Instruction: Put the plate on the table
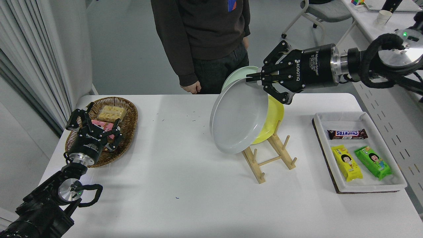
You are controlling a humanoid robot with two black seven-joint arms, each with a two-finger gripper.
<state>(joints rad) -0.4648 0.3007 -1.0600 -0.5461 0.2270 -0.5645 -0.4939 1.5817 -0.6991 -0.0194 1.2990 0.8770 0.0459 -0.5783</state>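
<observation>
Right gripper [256, 78] pinches the grey plate [238, 119] by its top rim, tilted above the wooden rack [269, 158], clear of the white table [185, 185]. Left gripper [94, 127] parked, fingers spread, over basket [127, 114]. Person [201, 39] stands on the grey floor at the far edge.

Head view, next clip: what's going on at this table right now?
The right gripper is shut on the top rim of the pale grey plate, holding it tilted above the wooden rack, which also holds a yellow plate and a mint green plate. The plate is not yet on the table. The left gripper sits parked over the wicker basket. A person stands at the far side.
</observation>
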